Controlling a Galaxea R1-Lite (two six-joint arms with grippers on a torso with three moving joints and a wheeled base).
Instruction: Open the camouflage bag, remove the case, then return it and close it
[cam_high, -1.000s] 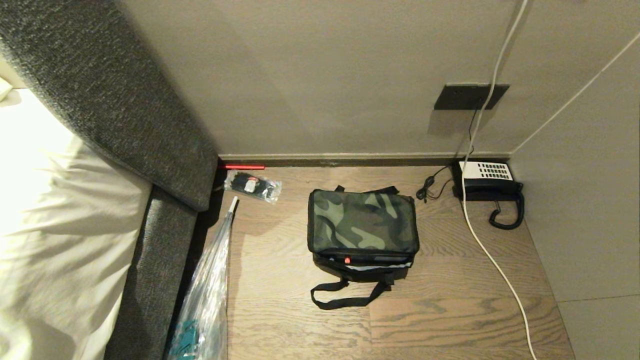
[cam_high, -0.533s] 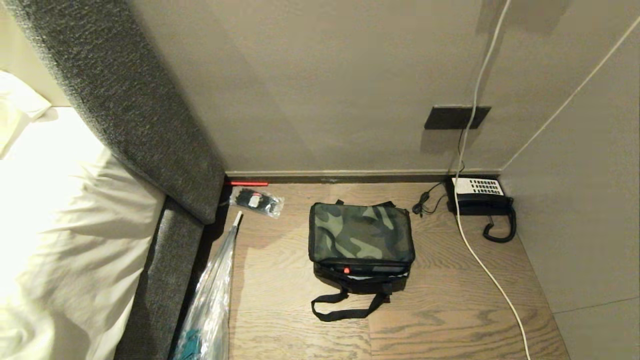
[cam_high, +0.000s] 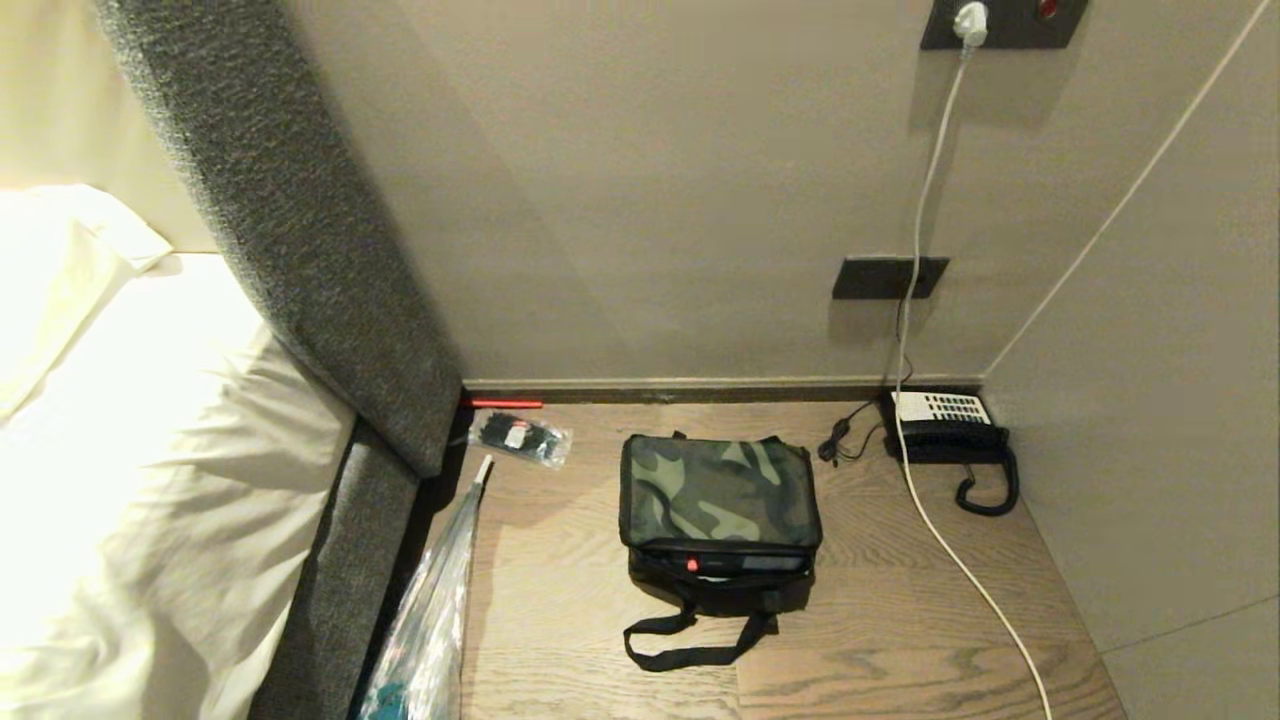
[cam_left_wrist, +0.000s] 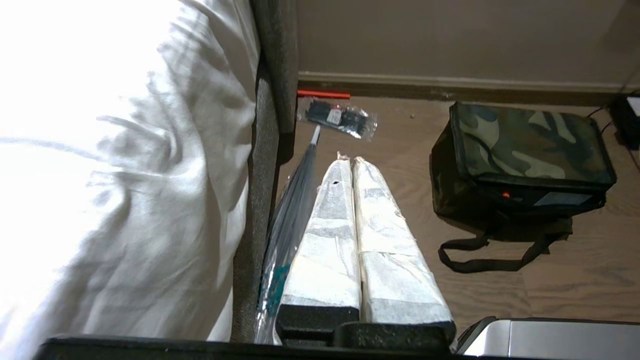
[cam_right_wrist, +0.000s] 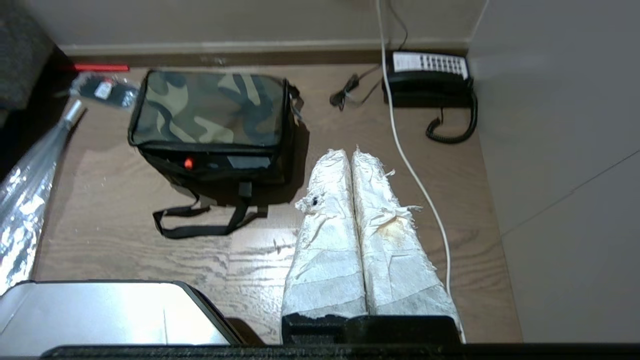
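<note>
The head camera is tilting upward, so the whole scene is sliding down the frame while nothing on the floor itself is moving. The camouflage bag (cam_high: 718, 500) and desk telephone (cam_high: 945, 425) are now sitting lower and looking smaller. A wall socket (cam_high: 1003, 20) with a white plug (cam_high: 968, 18) is coming into view at the top.

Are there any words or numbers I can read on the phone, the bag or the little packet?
None can be read.
Desk telephone: rows of key marks, too small.
Small clear packet: white label, blurred.
Camouflage bag: no writing visible, only a red dot on its front.
</note>
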